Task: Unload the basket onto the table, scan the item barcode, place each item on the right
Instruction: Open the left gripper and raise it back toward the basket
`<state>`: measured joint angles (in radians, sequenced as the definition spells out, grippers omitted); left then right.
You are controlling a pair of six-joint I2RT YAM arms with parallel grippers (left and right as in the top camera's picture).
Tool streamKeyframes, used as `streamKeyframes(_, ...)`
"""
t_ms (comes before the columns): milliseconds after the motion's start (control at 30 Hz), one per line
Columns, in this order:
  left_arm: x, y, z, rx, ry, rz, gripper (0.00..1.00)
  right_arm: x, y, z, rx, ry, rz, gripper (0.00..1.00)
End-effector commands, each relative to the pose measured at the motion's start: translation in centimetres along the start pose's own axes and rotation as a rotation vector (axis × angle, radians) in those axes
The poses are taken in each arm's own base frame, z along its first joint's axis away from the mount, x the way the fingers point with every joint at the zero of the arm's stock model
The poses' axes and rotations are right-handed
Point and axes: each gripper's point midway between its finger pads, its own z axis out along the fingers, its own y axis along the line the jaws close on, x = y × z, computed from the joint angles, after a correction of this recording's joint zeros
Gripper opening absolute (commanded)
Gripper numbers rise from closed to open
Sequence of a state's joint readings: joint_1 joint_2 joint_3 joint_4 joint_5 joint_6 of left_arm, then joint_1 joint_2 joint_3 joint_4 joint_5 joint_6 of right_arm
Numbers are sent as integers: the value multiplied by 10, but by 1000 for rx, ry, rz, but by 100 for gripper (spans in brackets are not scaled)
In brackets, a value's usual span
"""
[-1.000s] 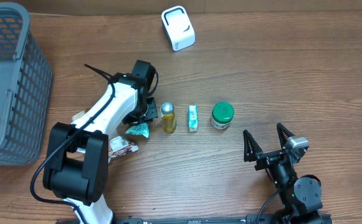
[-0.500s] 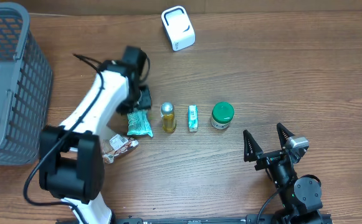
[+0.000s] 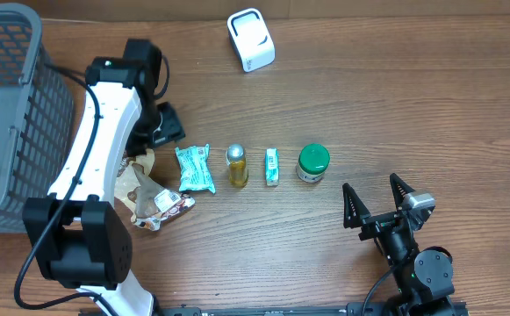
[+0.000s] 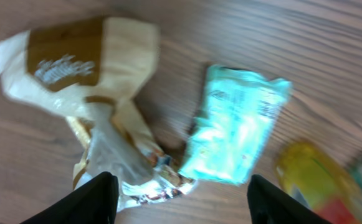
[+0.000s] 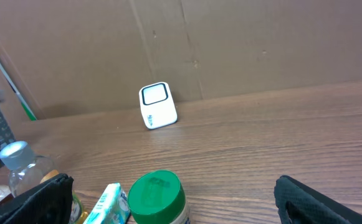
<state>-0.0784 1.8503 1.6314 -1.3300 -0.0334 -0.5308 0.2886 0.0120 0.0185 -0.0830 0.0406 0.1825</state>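
Room lies open on the table (image 3: 413, 96) between the white scanner (image 3: 251, 39) at the far edge and the teal packet (image 3: 195, 168), flat beside the yellow bottle (image 3: 237, 166). Only your left wrist view shows the left jaws spread, empty; right jaws gape wide.

Grey mesh basket (image 3: 53, 88) at left edge of wood table (image 3: 413, 105). Row on table:
- bottle (image 3: 237, 165) of yellow liquid, silver cap, upright
- small teal-white box (image 3: 272, 167) just beside it
- green-lidded jar (image 3: 312, 162) next along

Brown-cream snack bag (image 3: 140, 180) lies left of row, with crumpled wrapper (image 3: 168, 206) touching its lower end. Cardboard wall (image 5: 261, 43) behind table.
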Motion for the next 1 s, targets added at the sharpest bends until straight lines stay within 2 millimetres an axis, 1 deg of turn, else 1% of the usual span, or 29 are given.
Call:
streamKeyframes(0, 4, 26, 28, -100, -3, -182, 70, 2, -1, 0, 2, -1, 0, 100)
streamKeyframes(67, 7, 28, 41, -109, 1, -181, 70, 2, -1, 0, 2, -1, 0, 100)
streamKeyframes(133, 13, 37, 59, -144, -1, -179, 68, 2, -1, 0, 3, -1, 0, 100)
streamKeyframes(233, 19, 46, 73, -183, -3, -204, 65, 2, -1, 0, 2, -1, 0, 100)
streamKeyframes(333, 20, 48, 79, -189, -7, -208, 66, 2, -1, 0, 2, -1, 0, 100)
streamKeyframes(533, 11, 42, 79, -160, -40, -213, 66, 2, -1, 0, 3, -1, 0, 100)
streamKeyframes(600, 7, 40, 74, -153, -50, -214, 66, 2, -1, 0, 3, -1, 0, 100)
streamKeyframes(667, 1, 37, 64, -145, -62, -216, 66, 2, -1, 0, 2, -1, 0, 100)
streamKeyframes(833, -11, 31, 25, -126, -89, -219, 71, 2, -1, 0, 2, -1, 0, 100)
streamKeyframes(900, -12, 31, 12, -126, -90, -220, 72, 2, -1, 0, 2, -1, 0, 100)
streamKeyframes(967, -10, 33, 7, -133, -80, -218, 72, 2, -1, 0, 2, -1, 0, 100)
